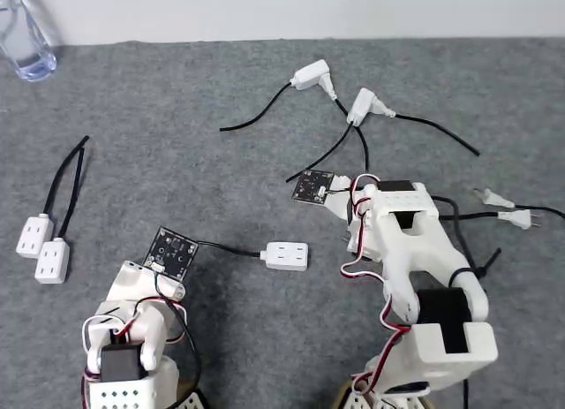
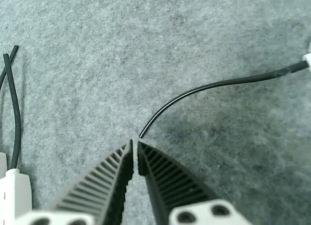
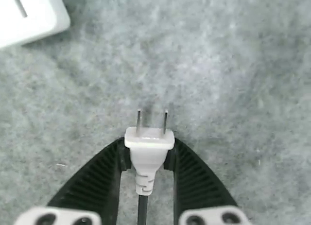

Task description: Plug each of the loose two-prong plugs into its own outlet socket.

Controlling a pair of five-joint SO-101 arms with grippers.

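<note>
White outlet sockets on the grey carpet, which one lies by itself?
The white outlet socket between the left arm and right arm. The other two sockets lie side by side, past the left arm.

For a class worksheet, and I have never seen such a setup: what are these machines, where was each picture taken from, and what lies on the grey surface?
They are two robot arms, each ending in a two-fingered gripper. The high view looks down on the grey table; the other two pictures come from a camera on each wrist. White outlet sockets and loose plugs with black cords lie on it. The left gripper is shut on nothing. The right gripper holds a two-prong plug by its body, prongs pointing out.
</note>
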